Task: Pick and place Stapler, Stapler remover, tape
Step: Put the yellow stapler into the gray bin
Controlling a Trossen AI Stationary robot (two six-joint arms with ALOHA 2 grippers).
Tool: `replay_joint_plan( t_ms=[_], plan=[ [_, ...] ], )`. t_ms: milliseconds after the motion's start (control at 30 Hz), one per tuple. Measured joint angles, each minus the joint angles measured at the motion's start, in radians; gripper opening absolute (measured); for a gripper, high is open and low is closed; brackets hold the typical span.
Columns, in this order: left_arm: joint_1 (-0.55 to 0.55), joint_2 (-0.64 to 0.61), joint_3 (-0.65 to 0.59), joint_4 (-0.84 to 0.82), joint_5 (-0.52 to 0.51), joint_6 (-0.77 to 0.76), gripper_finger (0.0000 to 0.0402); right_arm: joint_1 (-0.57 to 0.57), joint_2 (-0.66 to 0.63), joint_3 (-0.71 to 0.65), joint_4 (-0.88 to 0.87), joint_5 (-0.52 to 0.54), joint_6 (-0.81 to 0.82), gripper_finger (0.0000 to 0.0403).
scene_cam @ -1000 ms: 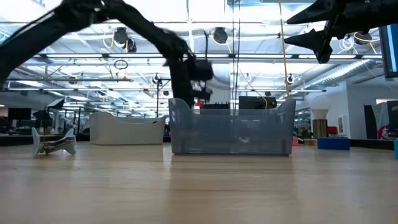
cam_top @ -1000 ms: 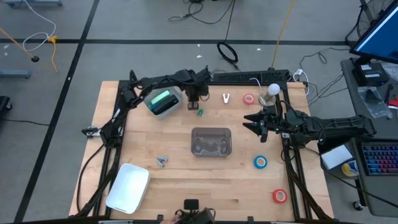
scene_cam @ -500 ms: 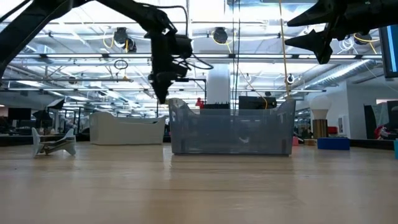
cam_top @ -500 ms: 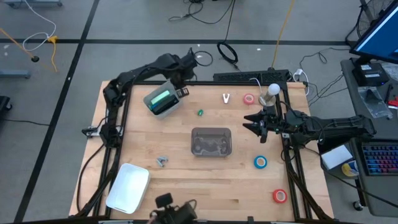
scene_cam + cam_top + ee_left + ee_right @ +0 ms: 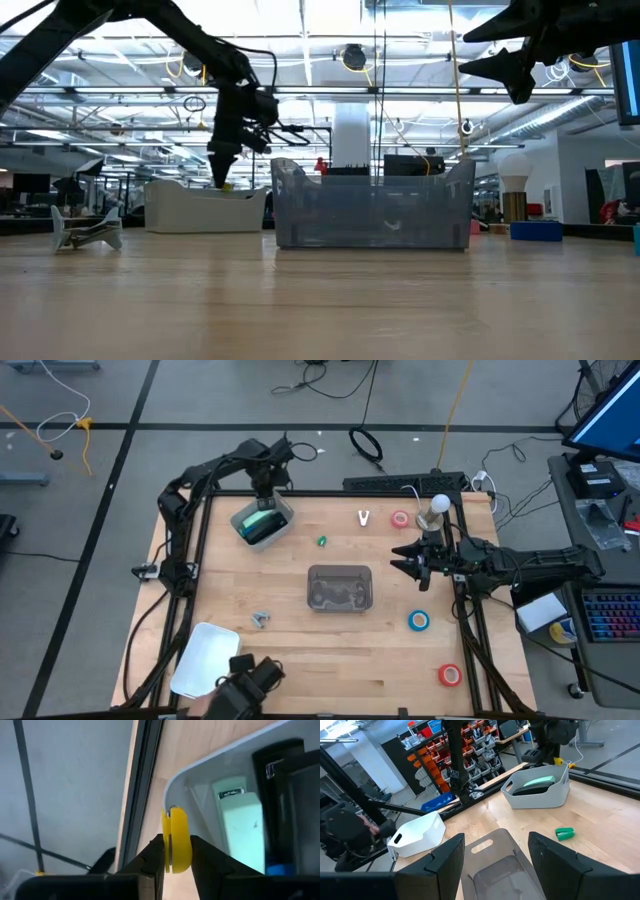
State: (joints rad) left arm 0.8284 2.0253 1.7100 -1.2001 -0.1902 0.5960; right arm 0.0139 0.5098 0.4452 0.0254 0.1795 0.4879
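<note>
Left gripper, fingers pinched on a small yellow staple remover, hovers over the white bin's rim, mint stapler inside; right gripper waits open.

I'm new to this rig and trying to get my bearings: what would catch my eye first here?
The left gripper at the table's far left corner, its jaws shut on a small yellow staple remover above the white bin that holds the mint-green stapler. Next, the clear grey container at mid-table, with the right gripper hovering open to its right, and tape rolls scattered along the right edge.
</note>
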Motion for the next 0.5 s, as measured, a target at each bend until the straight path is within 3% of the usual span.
replay_joint_plan(
  t_ms=[233,500],
  plan=[
    [0.006,-0.002,-0.025,0.054,0.041,0.149,0.0079,0.000,0.000,0.000,0.000,0.002,0.024,0.0212],
    [-0.028,-0.002,-0.026,0.046,0.029,0.137,0.0078,0.000,0.000,0.000,0.001,0.006,0.032,0.0212]
  ],
)
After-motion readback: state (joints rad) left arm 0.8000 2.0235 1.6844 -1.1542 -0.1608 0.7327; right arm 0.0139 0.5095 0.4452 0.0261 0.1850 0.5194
